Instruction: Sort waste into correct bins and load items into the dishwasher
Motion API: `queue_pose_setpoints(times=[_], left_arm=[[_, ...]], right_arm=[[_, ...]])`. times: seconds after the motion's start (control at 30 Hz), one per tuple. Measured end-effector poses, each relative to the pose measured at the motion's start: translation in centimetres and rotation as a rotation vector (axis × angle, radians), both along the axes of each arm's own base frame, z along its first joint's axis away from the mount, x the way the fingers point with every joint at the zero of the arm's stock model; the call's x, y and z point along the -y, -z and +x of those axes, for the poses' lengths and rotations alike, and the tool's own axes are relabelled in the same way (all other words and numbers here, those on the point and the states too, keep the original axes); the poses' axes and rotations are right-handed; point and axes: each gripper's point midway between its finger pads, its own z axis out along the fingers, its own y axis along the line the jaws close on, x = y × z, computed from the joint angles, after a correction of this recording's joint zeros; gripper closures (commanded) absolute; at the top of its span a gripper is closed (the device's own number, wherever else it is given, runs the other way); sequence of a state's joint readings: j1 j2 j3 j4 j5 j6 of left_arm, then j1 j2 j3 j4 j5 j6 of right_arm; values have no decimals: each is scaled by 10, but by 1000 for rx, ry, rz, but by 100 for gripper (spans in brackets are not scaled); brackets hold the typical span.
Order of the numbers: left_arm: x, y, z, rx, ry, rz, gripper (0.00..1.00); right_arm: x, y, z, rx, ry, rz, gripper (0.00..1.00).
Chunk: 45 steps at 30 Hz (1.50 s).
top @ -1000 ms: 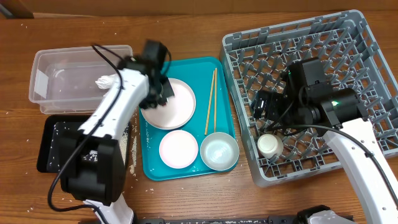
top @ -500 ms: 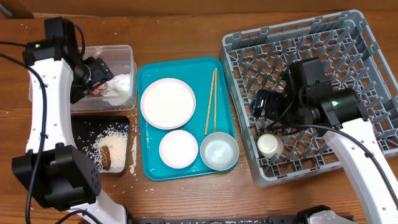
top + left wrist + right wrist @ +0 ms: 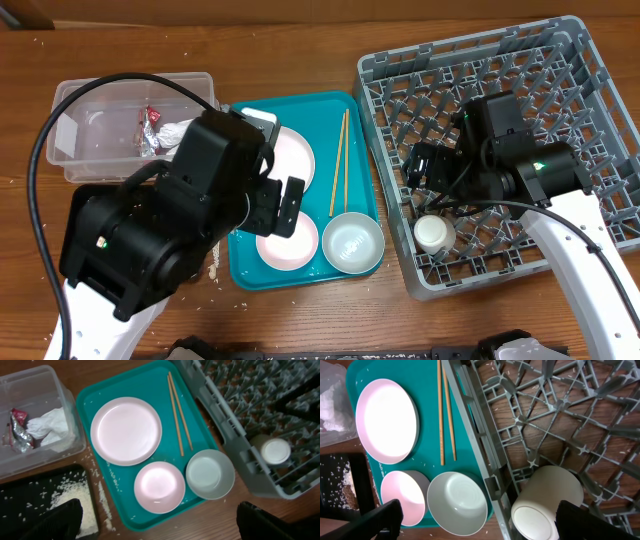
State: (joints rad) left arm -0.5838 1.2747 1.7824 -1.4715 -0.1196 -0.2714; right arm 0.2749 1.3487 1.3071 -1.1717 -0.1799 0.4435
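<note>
The red wrapper (image 3: 15, 435) and tissue (image 3: 47, 425) are put in the clear tub (image 3: 30, 380) at upper left, the cup (image 3: 274, 451) is laid in the grey rack (image 3: 560, 70) at right, but the plate (image 3: 126, 430), white bowl (image 3: 159, 486), grey bowl (image 3: 210, 473) and chopsticks (image 3: 177, 412) are left on the teal tray (image 3: 100, 395), and the left claw (image 3: 160, 521) and right claw (image 3: 475, 520) are held open and empty.

Brown wood-grain table (image 3: 300, 50)

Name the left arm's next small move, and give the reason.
Probably lower the open left gripper onto the rim of the white bowl. It hovers above that bowl, which sits on the teal tray, and only the cup lies in the rack.
</note>
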Motion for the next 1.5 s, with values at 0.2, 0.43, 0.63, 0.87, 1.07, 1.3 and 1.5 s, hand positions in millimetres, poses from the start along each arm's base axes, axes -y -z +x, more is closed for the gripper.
queue_pose_setpoints(times=[0.2,0.43,0.63,0.87,1.07,1.3,1.5], left_arm=[[9,-26,50,258,46,16,0],[-25,2,77,524,84,-56,0],[-61,57,48,684,15,-137,0],[-81,123,8,806,-54,-180,0],[-85,148,0,876,-66,-193,0],[-80,174,5,872,-44,-217,0],[-79,174,5,872,-41,-218,0]], right_arm=[[0,0,0,0,1,-1,0],[0,0,0,0,0,0,0],[0,0,0,1,1,1,0],[0,-1,0,3,0,0,0],[0,-1,0,3,0,0,0],[0,-1,0,4,0,1,0],[0,-1,0,4,0,1,0]])
